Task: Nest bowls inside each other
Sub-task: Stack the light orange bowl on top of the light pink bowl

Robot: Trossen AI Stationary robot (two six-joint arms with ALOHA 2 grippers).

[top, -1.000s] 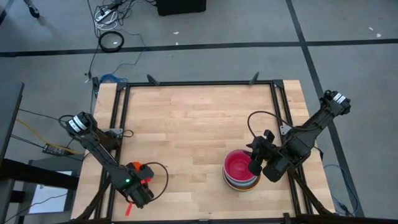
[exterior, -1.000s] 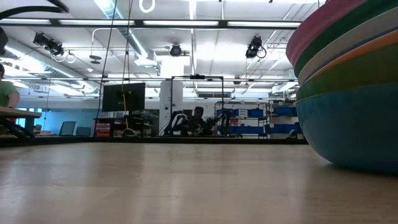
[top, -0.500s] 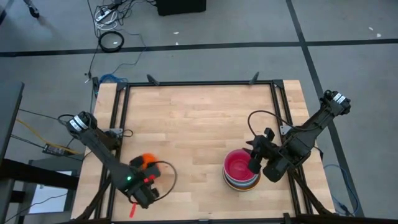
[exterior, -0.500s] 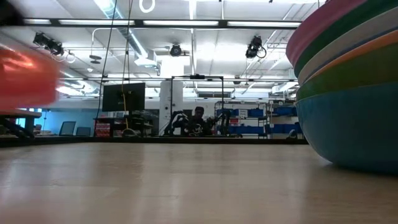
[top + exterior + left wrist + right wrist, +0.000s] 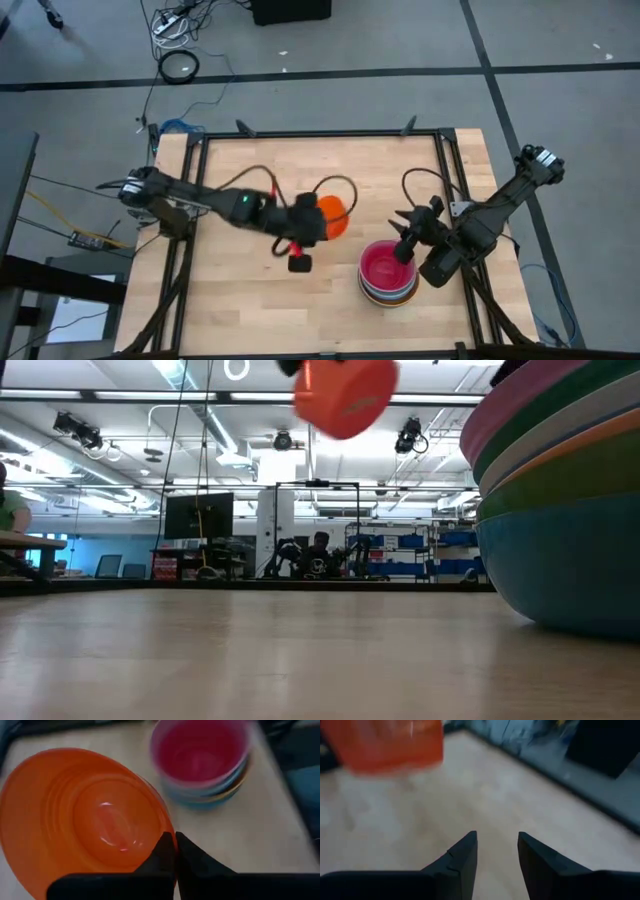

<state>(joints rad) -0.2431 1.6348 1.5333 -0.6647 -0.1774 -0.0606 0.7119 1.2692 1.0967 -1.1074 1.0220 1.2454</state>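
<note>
While it hangs clear above the wooden table (image 5: 300, 170), the round orange-red plastic bowl (image 5: 331, 217) is pinched at its rim by the left gripper (image 5: 174, 851), whose two dark fingers are pressed together on the bowl's thin wall. In the left wrist view the bowl's hollow faces the camera, so its opening points back toward the wrist and its axis runs roughly along the line of the fingers; in the low view the same bowl (image 5: 345, 395) shows tilted, its base turned partly down and to the side, high over the tabletop. The bowl sits just ahead of the left gripper's fingertips, on the side away from the left arm's base.

Beyond the held bowl, farther out from the left gripper, stands the stack of nested plastic bowls (image 5: 388, 274), with a magenta-red bowl (image 5: 200, 750) uppermost inside a pink rim and blue, orange and teal rims showing below it. The stack rests on the table, well apart from the orange-red bowl.

The right gripper (image 5: 497, 851) hovers just beside the stack, at its far edge, fingers spread and holding nothing.
</note>
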